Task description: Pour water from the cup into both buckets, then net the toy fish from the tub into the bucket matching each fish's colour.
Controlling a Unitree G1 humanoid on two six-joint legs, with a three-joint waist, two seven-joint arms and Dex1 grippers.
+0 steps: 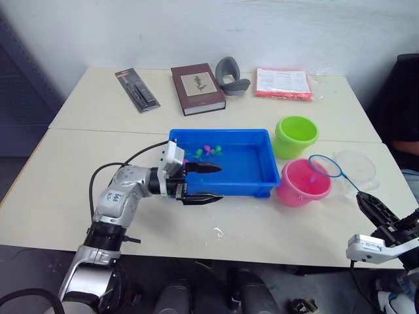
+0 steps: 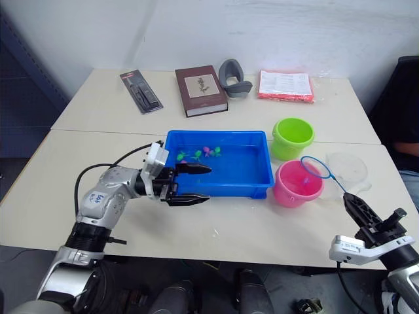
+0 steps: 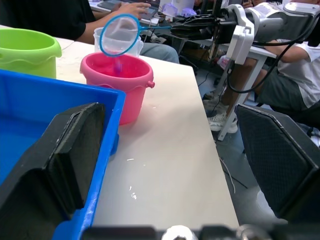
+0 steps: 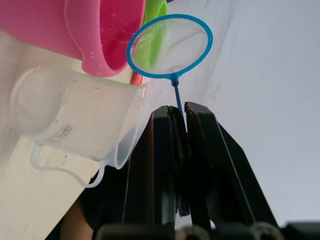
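The blue tub [image 1: 219, 134] sits mid-table with several tiny pink and green toy fish [image 1: 206, 152] near its far-left corner. My left gripper [image 1: 208, 182] is open and level in the air above the tub's front-left part. To the right stand the green bucket [image 1: 296, 135] and the pink bucket [image 1: 302, 184]. My right gripper [image 1: 370, 206] is shut on the net's thin handle [image 4: 178, 102]. The blue net ring [image 1: 325, 166] hovers over the pink bucket's right rim. The clear cup [image 1: 357, 169] stands just right of the pink bucket.
At the table's far side lie a black packet [image 1: 137, 90], a brown book [image 1: 198, 88], a grey curved object [image 1: 230, 76] and a red-edged packet [image 1: 283, 83]. Water drops [image 1: 216, 231] dot the table before the tub. A person [image 3: 60, 15] sits off the right end.
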